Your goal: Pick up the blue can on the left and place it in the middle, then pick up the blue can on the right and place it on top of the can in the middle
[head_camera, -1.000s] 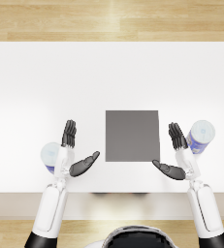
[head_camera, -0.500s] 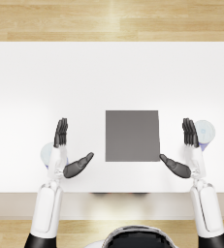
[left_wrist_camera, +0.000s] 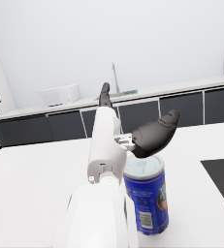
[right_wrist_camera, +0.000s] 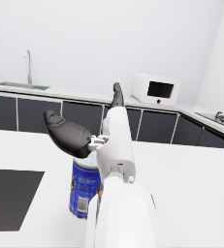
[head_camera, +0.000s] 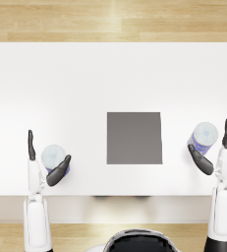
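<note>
Each dark left hand [head_camera: 42,165] and right hand [head_camera: 216,152] stands edge-up, fingers spread wide, holding nothing. Two upright blue metal cans [head_camera: 53,157] [head_camera: 204,137] stand on the white tabletop [head_camera: 85,83], one below each hand's thumb and fingers.

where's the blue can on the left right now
In the head view the left blue can stands upright on the white table, left of the dark grey square mat, below the left hand's spread fingers.

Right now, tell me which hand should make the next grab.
The left hand. The left can goes first, and it stands upright on the table below that open hand's fingers and thumb. The right hand is above the right can, which is stacked second.
</note>
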Robot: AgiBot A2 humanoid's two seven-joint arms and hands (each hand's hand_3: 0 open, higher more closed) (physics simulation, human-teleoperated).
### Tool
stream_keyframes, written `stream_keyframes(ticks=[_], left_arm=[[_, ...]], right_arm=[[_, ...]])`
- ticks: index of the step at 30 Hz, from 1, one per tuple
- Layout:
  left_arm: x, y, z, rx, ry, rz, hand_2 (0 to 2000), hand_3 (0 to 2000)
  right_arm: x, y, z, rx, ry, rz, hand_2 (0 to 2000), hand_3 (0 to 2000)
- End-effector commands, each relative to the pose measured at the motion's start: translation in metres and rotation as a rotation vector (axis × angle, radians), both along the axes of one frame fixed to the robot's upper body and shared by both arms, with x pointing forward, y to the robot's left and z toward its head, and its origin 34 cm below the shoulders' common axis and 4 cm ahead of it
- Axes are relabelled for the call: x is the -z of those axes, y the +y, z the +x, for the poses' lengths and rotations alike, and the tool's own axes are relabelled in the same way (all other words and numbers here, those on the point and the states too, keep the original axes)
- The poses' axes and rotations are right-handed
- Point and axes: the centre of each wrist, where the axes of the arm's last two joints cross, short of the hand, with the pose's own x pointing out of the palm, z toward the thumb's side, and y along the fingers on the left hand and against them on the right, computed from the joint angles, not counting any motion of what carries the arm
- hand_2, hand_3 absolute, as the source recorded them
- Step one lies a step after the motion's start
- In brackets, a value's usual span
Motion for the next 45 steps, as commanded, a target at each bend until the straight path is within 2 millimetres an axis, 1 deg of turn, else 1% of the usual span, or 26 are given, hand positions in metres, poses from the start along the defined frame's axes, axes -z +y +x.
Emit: stream_keyframes(ticks=[1,7,9,11,14,16,20,24,28,31,32,33,34,35,36,37,38,40,41,42,44,45], left_arm=[[0.027,0.004,-0.007,-0.023,0.104,-0.02,0,0],[0.06,-0.001,-0.007,-0.007,0.231,-0.041,0,0],[0.07,0.0,-0.006,-0.012,0.268,-0.049,0,0],[0.085,0.004,-0.002,-0.028,0.323,-0.061,0,0],[0.099,0.005,-0.002,-0.035,0.374,-0.073,0,0],[0.111,0.002,-0.001,-0.031,0.419,-0.08,0,0],[0.125,0.001,0.0,-0.032,0.469,-0.093,0,0],[0.134,0.003,0.009,-0.045,0.5,-0.109,0,0],[0.141,0.007,0.019,-0.061,0.466,-0.119,0,0],[0.149,0.006,0.026,-0.056,0.451,-0.123,0,0],[0.153,0.004,0.031,-0.049,0.451,-0.123,0,0],[0.156,0.003,0.03,-0.049,0.441,-0.12,0,0],[0.147,0.004,0.026,-0.054,0.385,-0.113,1361,327],[0.155,0.004,0.031,-0.04,0.407,-0.115,2000,653],[0.152,0.004,0.03,-0.017,0.39,-0.112,2000,980],[0.144,0.001,0.029,0.007,0.359,-0.105,2000,1307],[0.133,-0.001,0.03,0.007,0.323,-0.099,2000,1520],[0.101,-0.015,0.033,0.06,0.272,-0.085,2000,1520],[0.079,-0.03,0.035,0.119,0.224,-0.071,2000,1520],[0.061,-0.043,0.038,0.169,0.181,-0.061,2000,1520],[0.038,-0.064,0.045,0.24,0.124,-0.056,2000,1520],[0.036,-0.073,0.05,0.267,0.127,-0.059,2000,1520]], right_arm=[[0.022,-0.009,0.005,0.031,0.084,0.017,0,0],[0.064,-0.018,0.017,0.07,0.246,0.054,0,0],[0.076,-0.018,0.023,0.072,0.294,0.064,0,0],[0.089,-0.021,0.029,0.086,0.346,0.081,0,0],[0.104,-0.024,0.036,0.102,0.406,0.101,0,0],[0.113,-0.022,0.039,0.099,0.443,0.108,0,0],[0.119,-0.017,0.044,0.088,0.468,0.115,0,0],[0.119,-0.014,0.05,0.084,0.476,0.125,0,0],[0.119,-0.011,0.055,0.083,0.48,0.137,0,0],[0.123,-0.01,0.058,0.084,0.497,0.147,0,0],[0.121,-0.008,0.059,0.076,0.491,0.144,0,0],[0.123,-0.007,0.06,0.067,0.5,0.143,0,0],[0.122,-0.007,0.059,0.064,0.494,0.143,1361,327],[0.119,-0.008,0.059,0.026,0.487,0.141,2000,653],[0.118,-0.01,0.059,-0.018,0.487,0.142,2000,980],[0.111,-0.009,0.057,-0.066,0.463,0.133,2000,1307],[0.103,-0.006,0.056,-0.081,0.43,0.124,2000,1520],[0.086,0.002,0.051,-0.096,0.355,0.104,2000,1520],[0.07,0.011,0.047,-0.13,0.29,0.08,2000,1520],[0.059,0.02,0.043,-0.159,0.245,0.062,2000,1520],[0.04,0.035,0.038,-0.223,0.169,0.033,2000,1520],[0.031,0.04,0.035,-0.238,0.132,0.026,2000,1520]])
